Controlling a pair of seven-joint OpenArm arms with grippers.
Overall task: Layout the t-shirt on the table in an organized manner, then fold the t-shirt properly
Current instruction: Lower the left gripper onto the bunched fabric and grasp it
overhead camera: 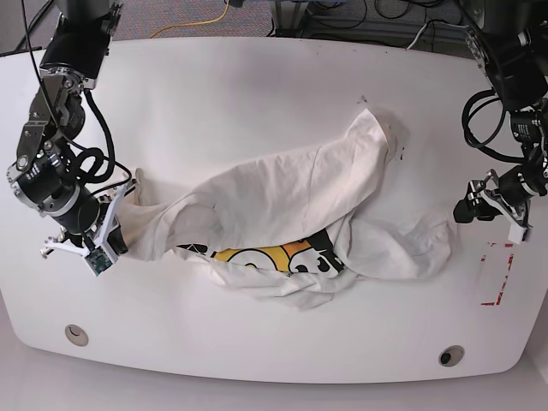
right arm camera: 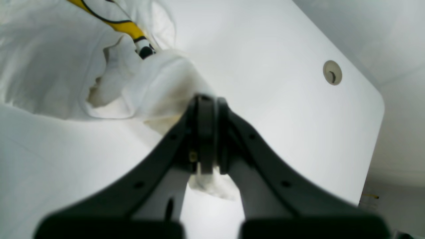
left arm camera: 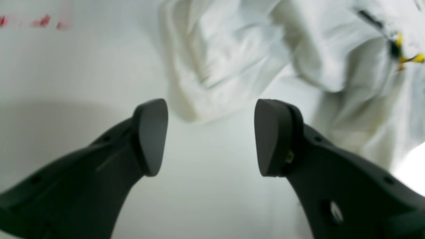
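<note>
The white t-shirt (overhead camera: 291,197) lies crumpled and stretched across the middle of the white table (overhead camera: 257,94), with its orange, yellow and black print (overhead camera: 265,257) partly showing at the front. My right gripper (overhead camera: 122,224) is shut on a bunched end of the shirt (right arm camera: 159,86) at the base view's left; in the right wrist view the right gripper (right arm camera: 209,132) has cloth pinched between its closed jaws. My left gripper (overhead camera: 475,205) is open and empty beside the shirt's right edge. In the left wrist view the left gripper (left arm camera: 211,132) faces folds of the t-shirt (left arm camera: 232,59) without touching them.
Two grommet holes sit near the table's front edge, one at the left (overhead camera: 75,332) and one at the right (overhead camera: 450,354). Red tape marks (overhead camera: 497,274) lie at the front right. Cables (overhead camera: 197,26) run behind the table's far edge.
</note>
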